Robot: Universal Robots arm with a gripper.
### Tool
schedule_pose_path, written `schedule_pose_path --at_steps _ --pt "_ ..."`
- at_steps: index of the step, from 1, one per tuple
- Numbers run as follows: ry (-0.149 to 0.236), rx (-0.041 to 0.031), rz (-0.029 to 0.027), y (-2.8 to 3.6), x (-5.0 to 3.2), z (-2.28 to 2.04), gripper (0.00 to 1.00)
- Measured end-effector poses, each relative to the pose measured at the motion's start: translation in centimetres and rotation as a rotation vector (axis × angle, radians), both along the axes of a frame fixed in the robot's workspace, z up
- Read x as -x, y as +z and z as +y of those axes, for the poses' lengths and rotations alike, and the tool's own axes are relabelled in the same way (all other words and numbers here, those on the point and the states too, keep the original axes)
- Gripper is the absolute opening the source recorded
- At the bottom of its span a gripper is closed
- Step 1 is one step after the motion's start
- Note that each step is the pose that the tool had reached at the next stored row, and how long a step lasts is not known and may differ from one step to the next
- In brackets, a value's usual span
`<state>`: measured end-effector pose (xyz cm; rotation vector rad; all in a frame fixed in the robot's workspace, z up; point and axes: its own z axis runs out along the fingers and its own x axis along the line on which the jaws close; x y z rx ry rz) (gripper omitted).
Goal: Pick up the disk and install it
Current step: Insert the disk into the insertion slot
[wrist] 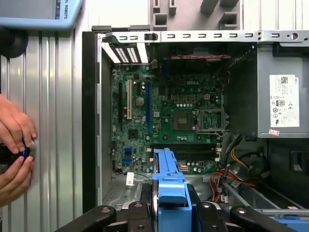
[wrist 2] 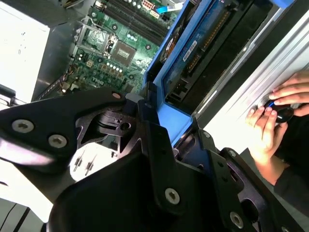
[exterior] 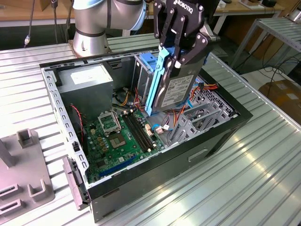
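The disk (exterior: 178, 89), grey metal with a white label and a blue frame, hangs on edge over the open computer case (exterior: 155, 174). My gripper (exterior: 178, 52) is shut on its upper end from above. Its lower end sits just above the green motherboard (exterior: 123, 136), beside the metal cage with a blue top (exterior: 144, 66). In the second wrist view the gripper (wrist 2: 161, 128) clamps the disk's blue frame (wrist 2: 170, 121). In the first wrist view the disk (wrist: 167, 176) stands edge-on between the gripper's fingers (wrist: 137, 212), above the motherboard (wrist: 164, 113).
A large grey box with a white sticker (exterior: 87, 84) fills the case's far corner, with loose cables (exterior: 207, 87) by the disk. A grey fixture (exterior: 23, 174) lies on the ribbed table at the exterior view's left. A person's hands (wrist: 14, 145) rest on the table beside the case.
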<state>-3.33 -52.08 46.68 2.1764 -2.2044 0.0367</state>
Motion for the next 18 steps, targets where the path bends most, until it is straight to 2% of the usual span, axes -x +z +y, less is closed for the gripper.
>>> schedule_pose_path --at_steps 3,6,10,15,18 --pt "0.0 -0.0001 0.0 -0.04 -0.57 -0.07 0.37" --pt "-0.001 0.0 0.0001 -0.06 -0.86 -0.9 0.37" --pt "-0.001 0.0 0.0001 -0.06 -1.13 -1.65 0.37" --pt "-0.001 -0.0001 0.0 -0.18 -2.64 -2.14 0.37" --pt "-0.001 0.0 0.0001 -0.22 -4.01 -2.33 0.37"
